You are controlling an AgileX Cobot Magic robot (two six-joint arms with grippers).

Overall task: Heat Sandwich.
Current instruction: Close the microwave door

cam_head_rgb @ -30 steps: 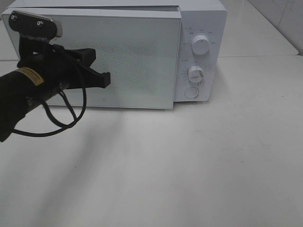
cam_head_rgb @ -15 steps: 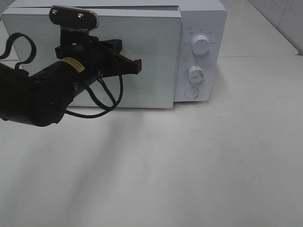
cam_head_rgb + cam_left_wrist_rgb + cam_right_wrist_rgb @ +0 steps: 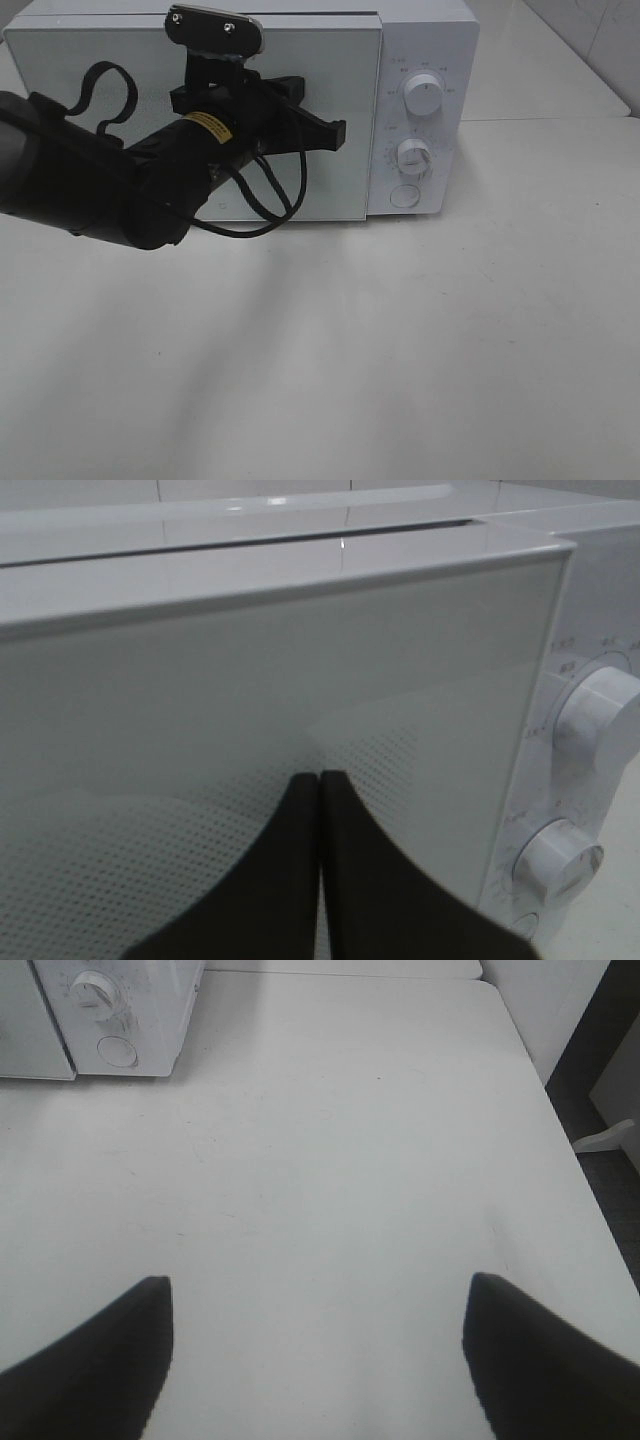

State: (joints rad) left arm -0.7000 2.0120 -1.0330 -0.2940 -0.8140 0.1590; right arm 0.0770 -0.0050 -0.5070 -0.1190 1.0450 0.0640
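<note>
Exterior high view: the left gripper (image 3: 335,132) reaches across the front of the white microwave (image 3: 455,60), its tips over the right part of the door (image 3: 340,195), just short of the control panel. In the left wrist view the two black fingers (image 3: 300,860) lie pressed together with nothing between them, pointed at the dotted glass. Whether they actually touch it cannot be told. The door looks flush with the body or very nearly so, though a thin dark seam along its top edge leaves the latch uncertain. The sandwich appears in no view. It is not on the table (image 3: 400,350), and the frosted door hides the cavity, so most likely it sits inside already. The right gripper (image 3: 318,1280) is out of the overhead picture. Its own camera shows its fingers spread wide over bare tabletop, holding nothing, with the round button (image 3: 117,1051) of the panel off in one corner. By this reading, loading is done and closing the door is the step in hand or just finishing. The heating itself is left: the upper knob (image 3: 424,96) and lower knob (image 3: 413,156) have no gripper on them, and one needs turning to start the oven.
</note>
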